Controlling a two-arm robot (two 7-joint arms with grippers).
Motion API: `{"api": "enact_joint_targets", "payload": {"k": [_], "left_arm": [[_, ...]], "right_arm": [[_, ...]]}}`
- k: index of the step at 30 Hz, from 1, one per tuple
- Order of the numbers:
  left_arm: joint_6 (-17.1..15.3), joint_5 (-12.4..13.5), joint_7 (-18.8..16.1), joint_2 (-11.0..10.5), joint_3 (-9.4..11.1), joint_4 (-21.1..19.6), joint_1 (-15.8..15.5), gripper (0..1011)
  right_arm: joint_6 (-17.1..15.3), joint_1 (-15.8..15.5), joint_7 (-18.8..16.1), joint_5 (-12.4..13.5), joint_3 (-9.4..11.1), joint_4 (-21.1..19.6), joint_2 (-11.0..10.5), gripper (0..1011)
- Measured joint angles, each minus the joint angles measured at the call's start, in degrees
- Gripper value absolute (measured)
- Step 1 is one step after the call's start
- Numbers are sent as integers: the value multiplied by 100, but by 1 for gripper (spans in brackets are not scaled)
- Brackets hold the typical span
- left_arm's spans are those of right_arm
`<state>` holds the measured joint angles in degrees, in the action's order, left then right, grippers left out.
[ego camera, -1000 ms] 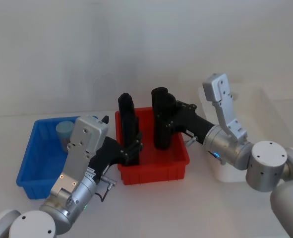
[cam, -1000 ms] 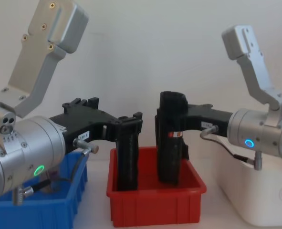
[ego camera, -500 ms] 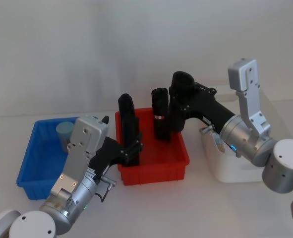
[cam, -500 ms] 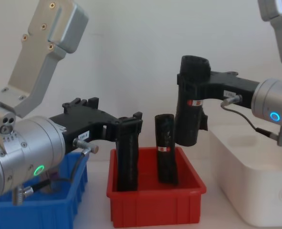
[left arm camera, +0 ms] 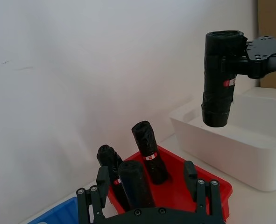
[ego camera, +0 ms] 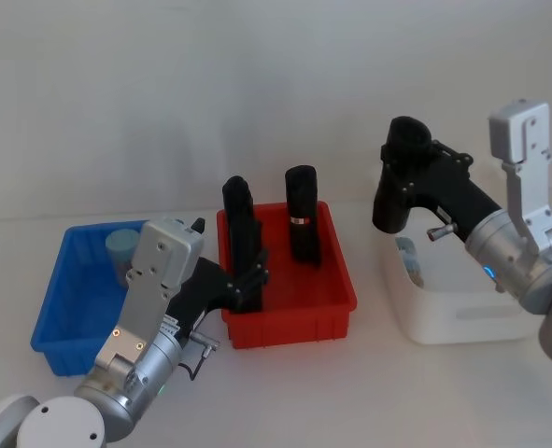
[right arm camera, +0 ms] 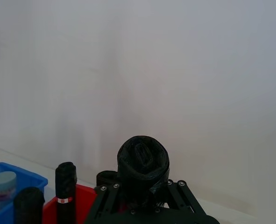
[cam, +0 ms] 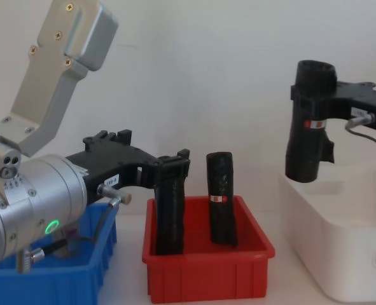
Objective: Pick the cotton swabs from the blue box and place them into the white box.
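The right gripper (ego camera: 394,191), clamped on a black roll (cam: 306,121), hangs over the white box (ego camera: 462,308); the cotton swabs (ego camera: 120,245) sit in the blue box (ego camera: 56,322), so the wrong item may drop. The left gripper (ego camera: 247,280) is spread open.

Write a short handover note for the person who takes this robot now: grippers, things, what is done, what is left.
Right gripper: shut on a black roll, held upright above the white box.
Left gripper: open, low over the red bin, fingers on either side of a black roll there; I cannot tell if they touch it.
Cotton swabs: one tub stands in the far corner of the blue box, untouched.
Done: no swab tub can be confirmed in the white box.
Left: move the swab tub from the blue box to the white box. Note that the arms are handling black rolls, not swabs.
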<state>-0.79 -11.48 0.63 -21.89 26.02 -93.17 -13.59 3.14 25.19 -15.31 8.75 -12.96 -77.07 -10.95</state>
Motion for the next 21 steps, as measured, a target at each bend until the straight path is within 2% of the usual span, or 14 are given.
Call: {"api": "enact_joint_targets", "payload": {"k": [14, 17, 20, 21], "left_arm": [[0, 0, 0, 0, 0, 0, 0, 1000], [0, 0, 0, 0, 0, 0, 0, 1000], [0, 0, 0, 0, 0, 0, 0, 1000], [0, 0, 0, 0, 0, 0, 0, 1000]], "right_arm": [[-204, -34, 281, -32, 187, 185, -170, 353], [-252, -13, 296, -46, 210, 283, -188, 422], [-276, 7, 296, -56, 224, 345, -198, 544], [-276, 7, 296, -56, 224, 345, -198, 544]]}}
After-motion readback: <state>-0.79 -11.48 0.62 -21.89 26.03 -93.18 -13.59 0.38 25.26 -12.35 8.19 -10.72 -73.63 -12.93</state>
